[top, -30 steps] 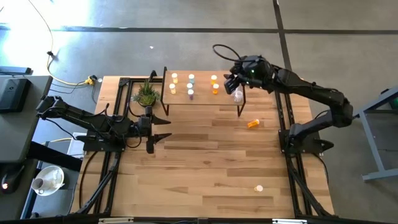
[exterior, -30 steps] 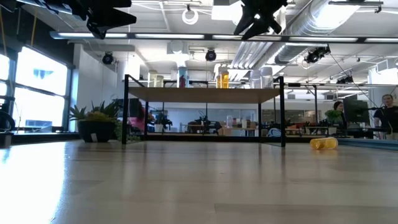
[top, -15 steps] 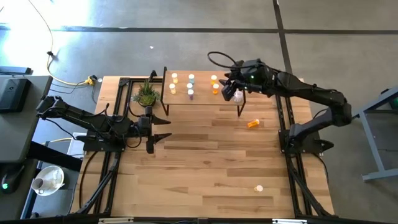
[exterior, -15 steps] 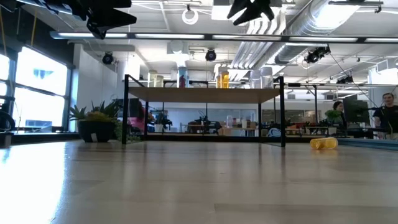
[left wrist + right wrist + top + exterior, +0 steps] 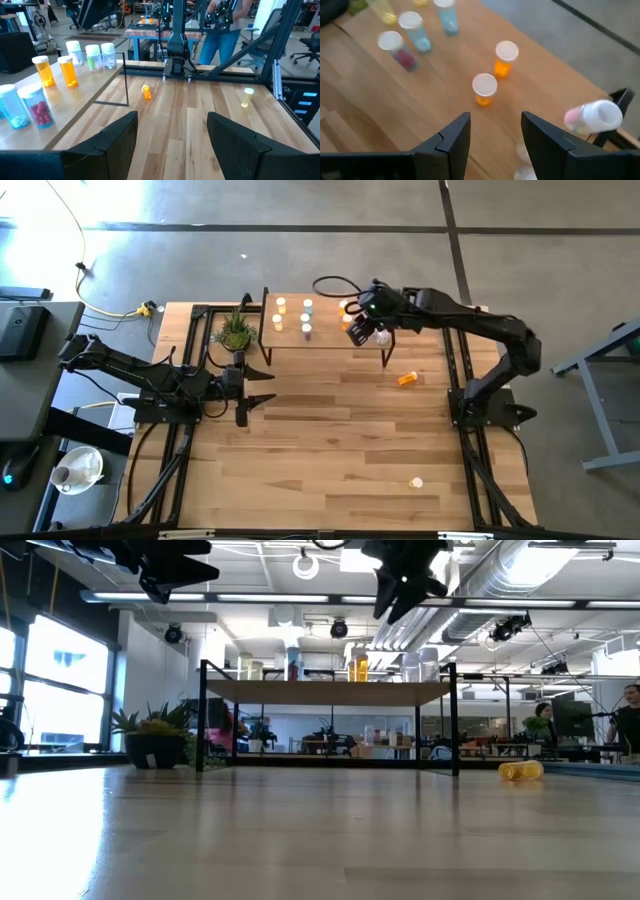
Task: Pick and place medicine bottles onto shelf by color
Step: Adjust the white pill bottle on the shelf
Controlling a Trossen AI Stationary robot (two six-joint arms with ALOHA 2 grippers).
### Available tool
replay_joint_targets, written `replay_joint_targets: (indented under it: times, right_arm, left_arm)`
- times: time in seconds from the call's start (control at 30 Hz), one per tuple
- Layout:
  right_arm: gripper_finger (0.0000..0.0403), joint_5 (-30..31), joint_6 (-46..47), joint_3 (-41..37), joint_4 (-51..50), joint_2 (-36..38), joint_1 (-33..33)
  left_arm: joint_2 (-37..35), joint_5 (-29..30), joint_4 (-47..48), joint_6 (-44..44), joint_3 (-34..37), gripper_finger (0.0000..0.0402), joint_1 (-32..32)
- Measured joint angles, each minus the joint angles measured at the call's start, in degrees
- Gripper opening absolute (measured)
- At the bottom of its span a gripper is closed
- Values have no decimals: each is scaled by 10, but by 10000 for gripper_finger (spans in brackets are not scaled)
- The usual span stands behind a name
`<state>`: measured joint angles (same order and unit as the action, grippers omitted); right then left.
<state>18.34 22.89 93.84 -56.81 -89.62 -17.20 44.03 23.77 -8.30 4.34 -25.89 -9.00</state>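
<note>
On the near bench, a pale bottle [image 5: 415,482]; farther, an orange bottle [image 5: 407,379] lying on its side, long axis roughly left-right. Left gripper [image 5: 262,386] idle, fingers spread. Over the shelf [image 5: 325,338], right gripper [image 5: 358,326], fingers spread, empty, above upright orange bottles [image 5: 485,89]

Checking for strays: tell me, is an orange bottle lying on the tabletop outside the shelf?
Yes, the high view shows an orange bottle lying on its side on the table, apart from the shelf.

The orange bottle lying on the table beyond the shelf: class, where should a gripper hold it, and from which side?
The orange bottle lies on its side on the bare table, clear of the shelf. Probably best to come straight down from above and close the fingers across its round body, mid-length, not over the cap.
</note>
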Motion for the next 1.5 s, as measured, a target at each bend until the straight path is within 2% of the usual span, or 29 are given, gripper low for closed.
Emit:
replay_joint_targets:
  times: [0.7,1.5]
  right_arm:
    - [167,-51,41,0,-84,-45,-19]
    - [167,-49,41,0,-87,-84,-27]
  left_arm:
    - [0,0,0,0,0,229,0]
    - [0,0,8,0,0,229,0]
